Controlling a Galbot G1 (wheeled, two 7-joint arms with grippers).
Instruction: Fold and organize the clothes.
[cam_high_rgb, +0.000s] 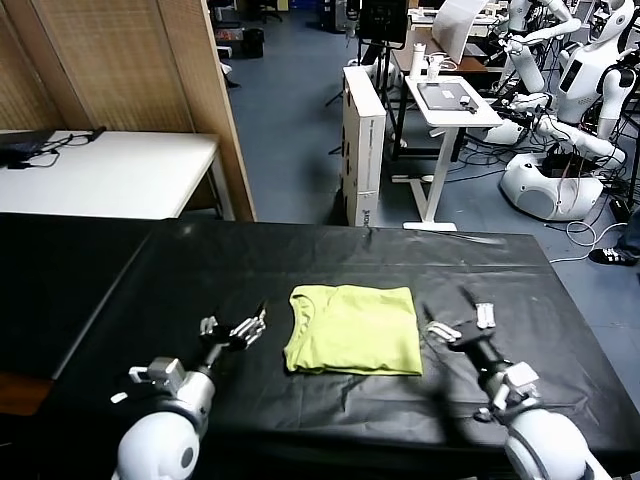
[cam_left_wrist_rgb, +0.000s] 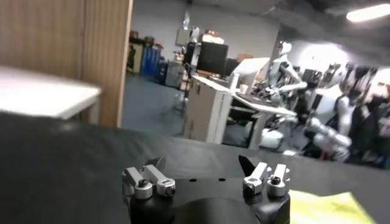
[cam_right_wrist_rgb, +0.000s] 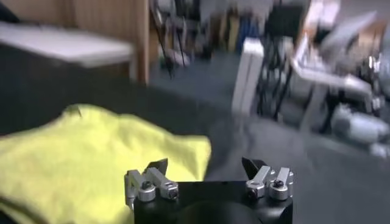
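On the black table (cam_high_rgb: 120, 270), the T-shirt (cam_high_rgb: 354, 329) lay folded in a rectangle near the middle. Left gripper (cam_high_rgb: 234, 330) hovered just left of the T-shirt, fingers apart, empty. Right gripper (cam_high_rgb: 463, 324) hovered just right of it, fingers apart, empty.

Matt cotton T-shirt (cam_high_rgb: 354, 328), black cloth tbl (cam_high_rgb: 150, 290)

The shirt (cam_left_wrist_rgb: 329, 207) is cut off at the left wrist view's edge, its print unseen, and blurred in the right wrist view.
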